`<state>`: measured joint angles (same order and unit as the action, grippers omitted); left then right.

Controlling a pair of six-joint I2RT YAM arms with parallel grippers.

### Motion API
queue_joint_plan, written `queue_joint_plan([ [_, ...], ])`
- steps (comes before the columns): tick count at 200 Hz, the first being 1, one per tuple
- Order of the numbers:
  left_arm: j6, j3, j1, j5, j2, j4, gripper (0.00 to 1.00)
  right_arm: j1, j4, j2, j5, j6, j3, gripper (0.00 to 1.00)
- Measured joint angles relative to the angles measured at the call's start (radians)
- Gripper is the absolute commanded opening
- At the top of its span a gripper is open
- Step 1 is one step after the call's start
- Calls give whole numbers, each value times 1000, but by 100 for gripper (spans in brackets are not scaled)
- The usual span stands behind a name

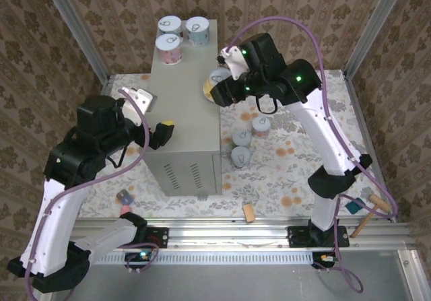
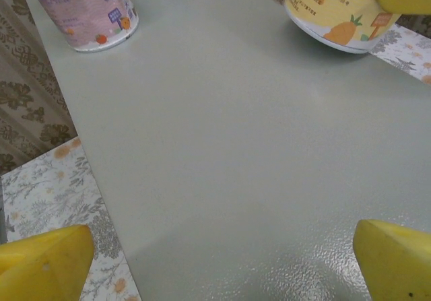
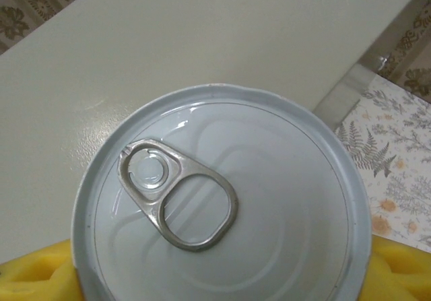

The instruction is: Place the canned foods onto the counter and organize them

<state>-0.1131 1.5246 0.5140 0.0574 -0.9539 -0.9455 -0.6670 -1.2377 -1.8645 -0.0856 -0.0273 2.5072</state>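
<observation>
The right tool [image 3: 219,281] is opening around a white-lidded can [image 3: 222,180] at the edge of the tabletop [image 2: 236,146] (its pineapple label shows from the left wrist, where the left tool [image 2: 219,264] gapes wide).

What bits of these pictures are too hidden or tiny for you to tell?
Right wrist view: the yellow can, between the right fingers, shows its lid; the lid hides its label and whether its base rests on the counter.
Left wrist view: the top edge cuts off the pink can, so its lid is unseen.
Top view: writing on the three floor cans is too small to read.
</observation>
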Motion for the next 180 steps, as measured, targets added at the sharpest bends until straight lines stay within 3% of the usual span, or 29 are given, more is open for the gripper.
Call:
queue_joint_plan([
  [47,0,-33,-19,22,20,10,100,-39,-35,-94,72,10,143,76],
  [180,1,-68,-32,95,46,36,100,-76,45,-151,150,26,149,76],
])
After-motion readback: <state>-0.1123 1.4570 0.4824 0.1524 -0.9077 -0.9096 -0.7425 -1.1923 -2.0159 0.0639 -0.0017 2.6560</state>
